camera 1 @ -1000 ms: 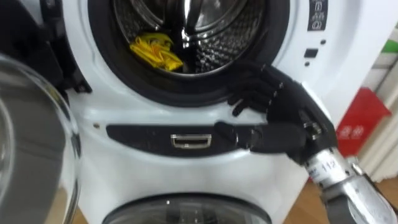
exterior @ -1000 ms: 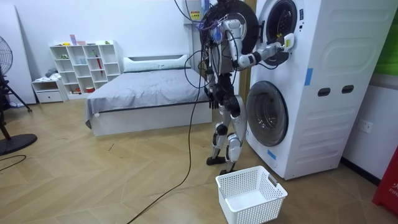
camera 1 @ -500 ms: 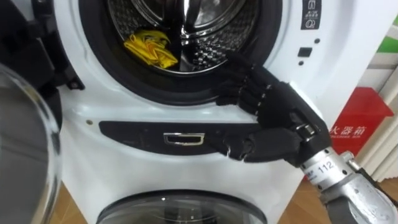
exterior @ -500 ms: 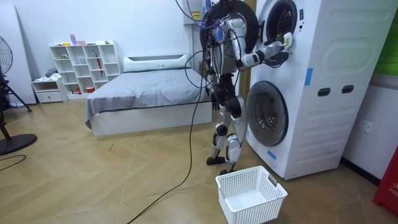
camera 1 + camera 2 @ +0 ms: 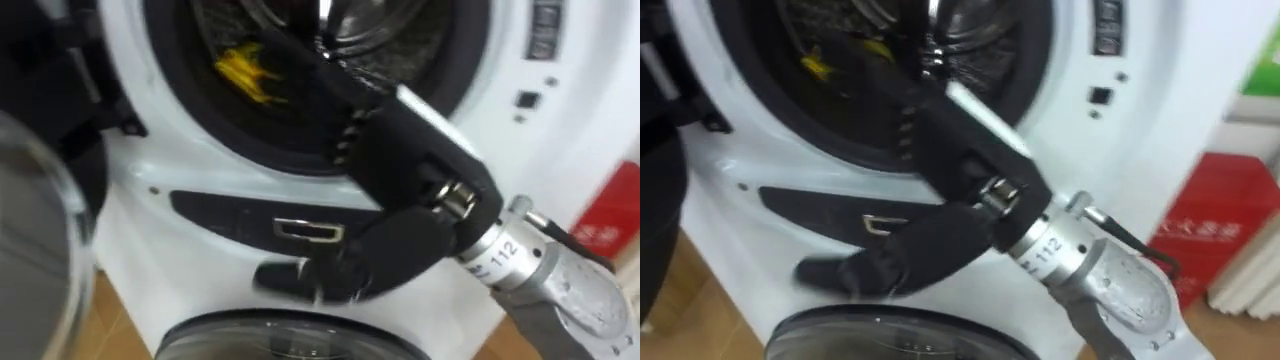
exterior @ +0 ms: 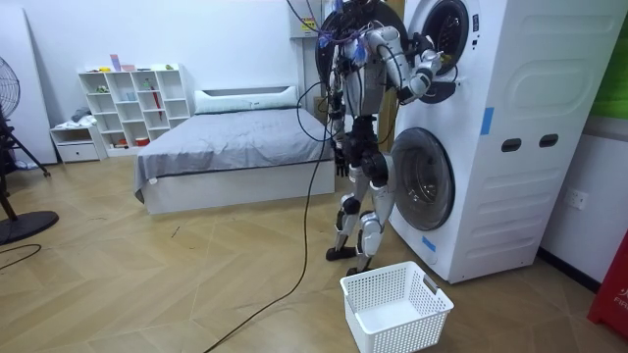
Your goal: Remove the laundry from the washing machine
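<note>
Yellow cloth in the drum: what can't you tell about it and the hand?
Yellow cloth: blurred in both eye views; the right hand partly covers it in the right eye view.
Right hand: blurred; touching the cloth or not, cannot tell.
Drum: top cut off by the eye views' upper edge; tiny in the room view.

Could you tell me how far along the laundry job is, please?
Done: the upper door is open. In hand: the right hand reaches into the drum beside the yellow cloth, not yet holding it. Left: grasping it and, presumably, dropping it into the white basket.
</note>
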